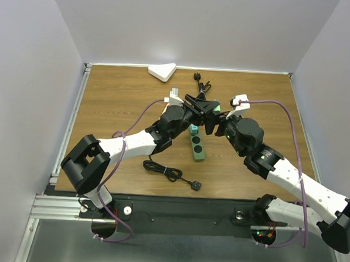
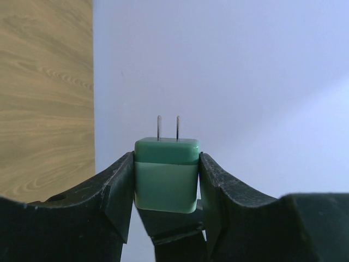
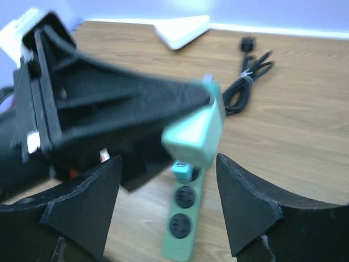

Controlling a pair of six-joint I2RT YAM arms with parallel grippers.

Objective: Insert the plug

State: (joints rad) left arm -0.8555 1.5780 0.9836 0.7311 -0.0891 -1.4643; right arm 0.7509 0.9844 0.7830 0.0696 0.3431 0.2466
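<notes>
My left gripper [image 2: 166, 174] is shut on a green plug [image 2: 166, 172]. Its two metal prongs point away from the wrist camera, toward the wall. In the top view this gripper [image 1: 205, 106] is held above the far end of a green power strip [image 1: 197, 147] lying on the table. My right gripper [image 3: 168, 159] is open and empty. It faces the held plug [image 3: 196, 131] and the left fingers [image 3: 125, 103]. The strip [image 3: 182, 224] shows below with two free round sockets. A small cyan plug [image 3: 182, 170] sits in its far socket.
A coiled black cable with a plug [image 1: 170, 173] lies near the front edge, left of the strip. Another bundled black cable [image 1: 201, 82] and a white triangular object [image 1: 161, 71] lie at the back. Walls enclose the table on three sides.
</notes>
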